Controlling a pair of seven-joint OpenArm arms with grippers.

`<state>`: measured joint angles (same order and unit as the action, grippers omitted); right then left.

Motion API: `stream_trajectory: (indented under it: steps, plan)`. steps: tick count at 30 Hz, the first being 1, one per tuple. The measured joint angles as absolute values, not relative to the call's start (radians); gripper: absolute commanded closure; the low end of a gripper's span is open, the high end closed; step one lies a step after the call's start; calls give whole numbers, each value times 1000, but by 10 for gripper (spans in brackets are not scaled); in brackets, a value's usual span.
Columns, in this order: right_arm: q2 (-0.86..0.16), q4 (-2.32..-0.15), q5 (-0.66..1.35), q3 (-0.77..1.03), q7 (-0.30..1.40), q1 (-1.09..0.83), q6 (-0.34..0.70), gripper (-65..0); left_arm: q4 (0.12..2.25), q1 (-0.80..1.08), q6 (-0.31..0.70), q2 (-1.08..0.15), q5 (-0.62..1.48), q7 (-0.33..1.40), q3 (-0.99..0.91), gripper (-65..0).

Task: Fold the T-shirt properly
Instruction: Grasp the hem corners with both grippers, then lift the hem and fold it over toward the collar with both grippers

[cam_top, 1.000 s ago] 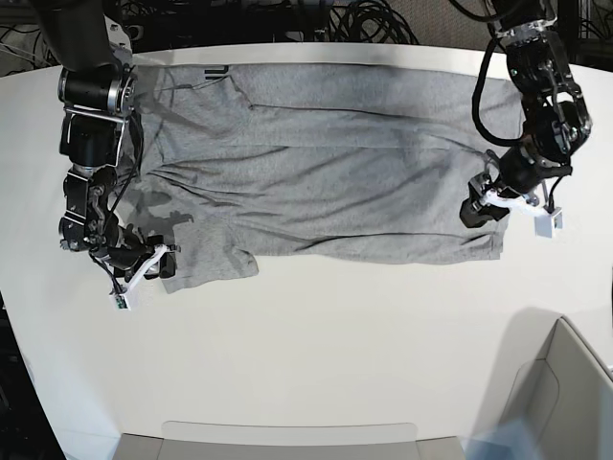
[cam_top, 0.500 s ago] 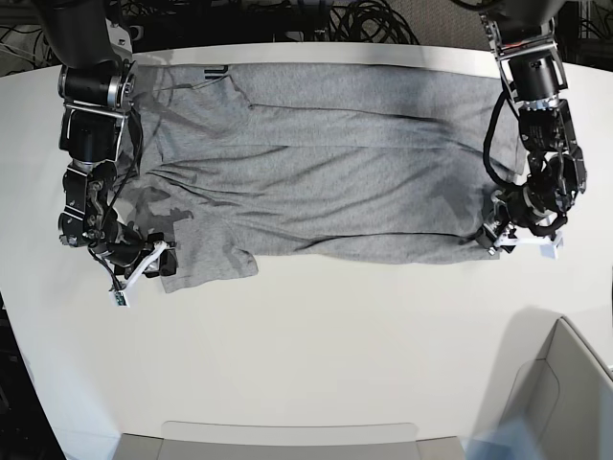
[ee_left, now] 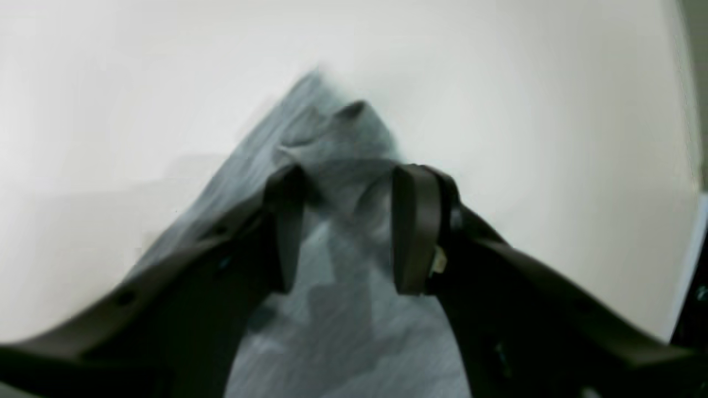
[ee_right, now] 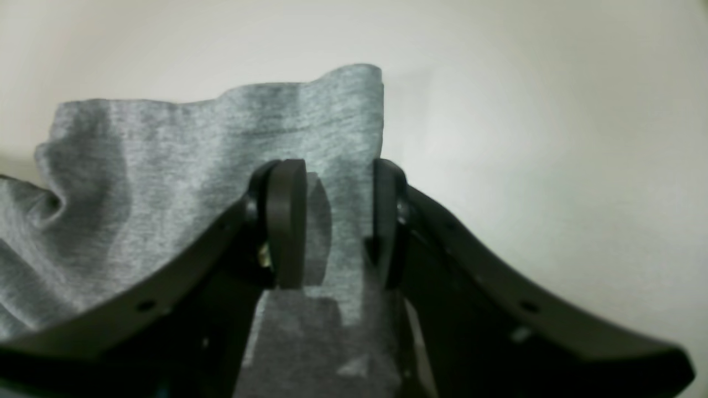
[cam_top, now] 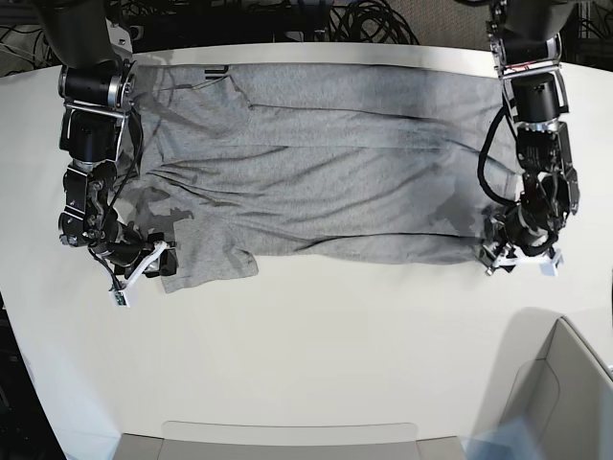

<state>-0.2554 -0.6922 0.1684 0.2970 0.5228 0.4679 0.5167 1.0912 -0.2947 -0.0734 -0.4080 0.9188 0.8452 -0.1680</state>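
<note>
Since 1 second ago our left fingers (cam_top: pixel 517 251) dropped to the hem corner of the T-shirt (cam_top: pixel 326 172) spread across the worktop (cam_top: pixel 316 355), both pairs, right fingers (cam_top: pixel 144 261) included, wide astride soft, limp cloth best pinched at its corners.

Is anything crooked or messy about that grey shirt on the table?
Yes. The T-shirt lies wrinkled, with long creases across its middle, and one sleeve juts out below its lower edge by the right gripper. Nothing looks torn or spilled.
</note>
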Motion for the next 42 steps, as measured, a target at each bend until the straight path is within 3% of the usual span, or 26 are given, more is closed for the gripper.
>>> stream_trajectory:
  steps: [11,15,17,21,27,34,42]
  plan:
    - [-254,-692,166,297,522,468,516,-201,995,-353,-67,-413,920,836,-117,-262]
    - [-254,-692,166,297,522,468,516,-192,995,-352,-67,-405,920,792,-105,-181]
    - [-254,-692,165,297,522,468,516,-149,994,-349,-67,-405,921,785,-105,-117]
    - [-254,-692,162,297,524,468,516,0,994,-350,-71,-405,920,783,-110,-19]
    - [-248,-711,145,293,561,482,516,0,994,-351,-71,-404,921,784,-121,-9]
    - [-246,-707,114,128,601,553,515,0,994,-352,-74,-405,926,781,-252,-7]
    - [-249,-710,117,128,602,626,514,0,994,-350,-74,-405,928,788,-281,-7]
